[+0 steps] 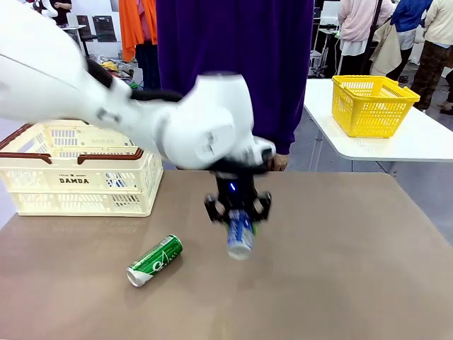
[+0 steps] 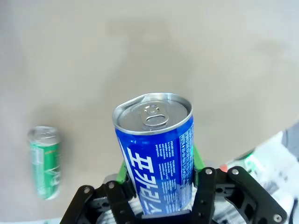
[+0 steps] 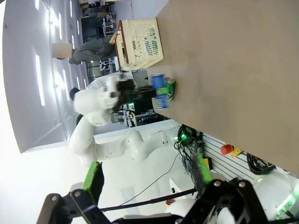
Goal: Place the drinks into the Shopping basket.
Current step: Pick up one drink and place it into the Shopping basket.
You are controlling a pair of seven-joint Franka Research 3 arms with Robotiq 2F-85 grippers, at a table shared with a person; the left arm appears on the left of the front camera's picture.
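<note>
My left gripper [image 1: 238, 212] is shut on a blue can [image 1: 241, 237] with white lettering, held over the middle of the brown table with its silver top facing the left wrist camera. In the left wrist view the green pads [image 2: 196, 161] clamp both sides of the blue can [image 2: 156, 172]. A green can [image 1: 154, 261] lies on its side on the table, to the left of the held one; the same green can [image 2: 44, 161] shows in the wrist view. The cream Shopping basket [image 1: 78, 177] stands at the table's left rear. My right gripper [image 3: 147, 175] is open with nothing between its fingers.
A person in purple [image 1: 233, 71] stands at the table's far edge, right behind the left arm. A yellow basket [image 1: 374, 105] sits on a separate white table at the back right. The right half of the brown table [image 1: 354, 255] is bare.
</note>
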